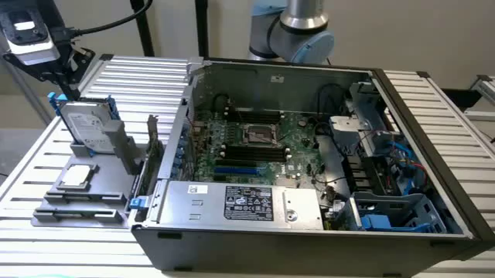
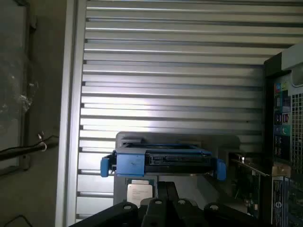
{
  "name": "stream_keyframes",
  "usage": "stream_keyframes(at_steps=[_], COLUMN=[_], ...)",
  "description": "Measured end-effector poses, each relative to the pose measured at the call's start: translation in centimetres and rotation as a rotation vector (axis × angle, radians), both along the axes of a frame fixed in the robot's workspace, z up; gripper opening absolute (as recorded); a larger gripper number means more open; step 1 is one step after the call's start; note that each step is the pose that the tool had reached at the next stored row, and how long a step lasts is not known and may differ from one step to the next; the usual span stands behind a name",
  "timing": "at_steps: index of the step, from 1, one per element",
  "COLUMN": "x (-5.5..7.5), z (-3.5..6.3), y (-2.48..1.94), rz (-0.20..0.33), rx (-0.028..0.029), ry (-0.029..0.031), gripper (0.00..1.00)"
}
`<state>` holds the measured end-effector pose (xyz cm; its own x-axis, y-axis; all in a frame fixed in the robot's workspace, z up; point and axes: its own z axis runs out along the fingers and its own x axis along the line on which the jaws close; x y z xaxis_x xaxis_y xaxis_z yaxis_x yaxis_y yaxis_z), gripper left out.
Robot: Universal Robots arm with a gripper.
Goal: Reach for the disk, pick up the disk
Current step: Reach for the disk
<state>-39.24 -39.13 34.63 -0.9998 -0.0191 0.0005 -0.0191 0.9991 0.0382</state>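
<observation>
The disk is a silver-grey hard drive with a white label and blue side rails. It stands on edge in a grey holder at the exterior view's left. My gripper hangs just above and behind the disk's top corner, apart from it. In the wrist view the disk shows edge-on, its blue rails at both ends. The gripper sits close beside it, fingers shut together on nothing.
A small square silver chip lies on the holder in front of the disk. The open computer case stands right of the holder, with a grey labelled box at its front. The ribbed metal table stretches beyond the disk.
</observation>
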Motion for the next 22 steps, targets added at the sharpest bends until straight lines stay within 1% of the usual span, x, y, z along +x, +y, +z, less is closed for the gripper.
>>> stream_keyframes(at_steps=[13,15,19,22], x=[-0.1,-0.5,-1.7,-2.5], z=[0.03,0.01,0.01,0.01], y=[0.03,0.15,0.44,0.73], rz=[-0.001,-0.002,-0.005,-0.006], rx=[-0.0003,-0.0001,-0.0001,0.0000], ry=[0.0004,0.0000,-0.0003,-0.0005], gripper=[0.11,0.11,0.11,0.11])
